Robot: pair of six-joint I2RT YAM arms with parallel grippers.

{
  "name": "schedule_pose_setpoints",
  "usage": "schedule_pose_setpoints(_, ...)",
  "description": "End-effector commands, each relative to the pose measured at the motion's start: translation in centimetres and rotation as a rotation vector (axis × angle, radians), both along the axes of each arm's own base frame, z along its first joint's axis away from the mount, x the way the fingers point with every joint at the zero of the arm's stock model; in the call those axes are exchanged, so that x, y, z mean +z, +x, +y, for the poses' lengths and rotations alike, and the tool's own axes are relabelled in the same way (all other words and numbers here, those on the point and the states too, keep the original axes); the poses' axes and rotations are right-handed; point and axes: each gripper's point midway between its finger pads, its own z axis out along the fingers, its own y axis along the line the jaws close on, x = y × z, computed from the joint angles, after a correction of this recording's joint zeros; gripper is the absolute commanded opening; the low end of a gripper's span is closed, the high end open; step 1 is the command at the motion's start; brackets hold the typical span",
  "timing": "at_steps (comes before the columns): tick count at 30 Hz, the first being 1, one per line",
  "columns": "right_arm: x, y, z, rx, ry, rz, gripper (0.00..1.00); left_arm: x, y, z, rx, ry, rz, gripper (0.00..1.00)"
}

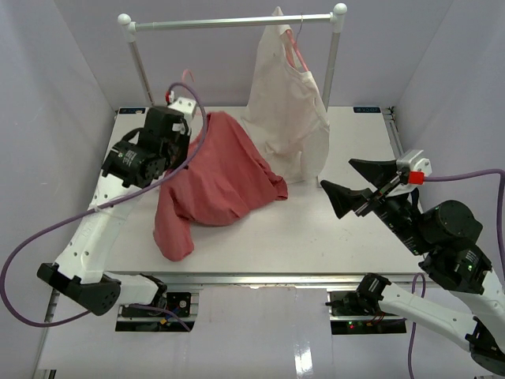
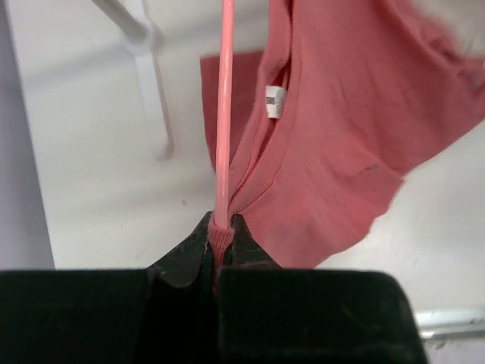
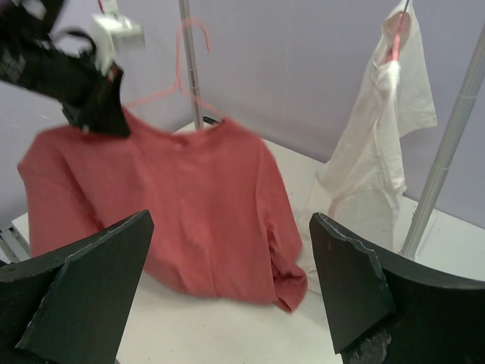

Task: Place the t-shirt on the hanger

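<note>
1. Cloth first: t-shirt (image 1: 221,178) looks soft, light & limp. It hangs in folds just left of cream garment (image 1: 288,118), w/ hem + one sleeve trailing on counter (image 1: 316,229).
2. Wire next: hanger (image 2: 225,114) is thin, pink, prob. stiff but slick. Its hook stands above the collar, and the arm on the side away from cream garment shows bare over the shoulder.
3. My left gripper (image 2: 220,235) is clamped on the wire + ribbed collar edge together, at the shoulder farthest from cream garment.
4. My right gripper (image 1: 335,174) is spread wide w/ nothing in it, past cream garment's lower hem, apart from the shirt.
5. Handling, imo: weight is trivial and slip is the risk, since cloth can slide along a tilted wire. Best hold for the right = collar/shoulder seam nearer cream garment, where fabric is doubled, not loose body cloth.
</note>
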Motion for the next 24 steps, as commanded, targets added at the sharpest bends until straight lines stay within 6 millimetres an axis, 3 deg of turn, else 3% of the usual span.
schedule_pose_setpoints(1, -1.4, 1.1, 0.0, -0.055, 0.003, 0.043, 0.9, 7.4, 3.5, 2.0, 0.144, -0.014, -0.202, 0.0)
schedule_pose_setpoints(3, -1.6, 1.1, 0.0, -0.055, 0.002, 0.048, 0.9, 9.8, 4.4, 2.0, 0.159, -0.03, -0.251, 0.0)
schedule_pose_setpoints(8, -1.8, 0.9, 0.5, -0.029, 0.013, 0.06, 0.9, 13.4, 6.9, 1.1, 0.158, -0.069, -0.366, 0.0)
schedule_pose_setpoints(14, -2.6, 1.0, 0.5, -0.037, 0.015, 0.08, 0.9, 15.1, 9.2, -2.3, 0.039, -0.165, -0.447, 0.0)
schedule_pose_setpoints(18, -4.2, 1.1, 1.0, -0.027, 0.01, 0.103, 0.9, 17.0, 10.7, -2.7, 0.016, -0.16, -0.541, 0.0)
schedule_pose_setpoints(24, -7.1, 0.4, 1.5, 0.022, 0.026, 0.106, 0.9, 17.8, 12.2, -2.8, 0.011, -0.123, -0.619, 0.0)
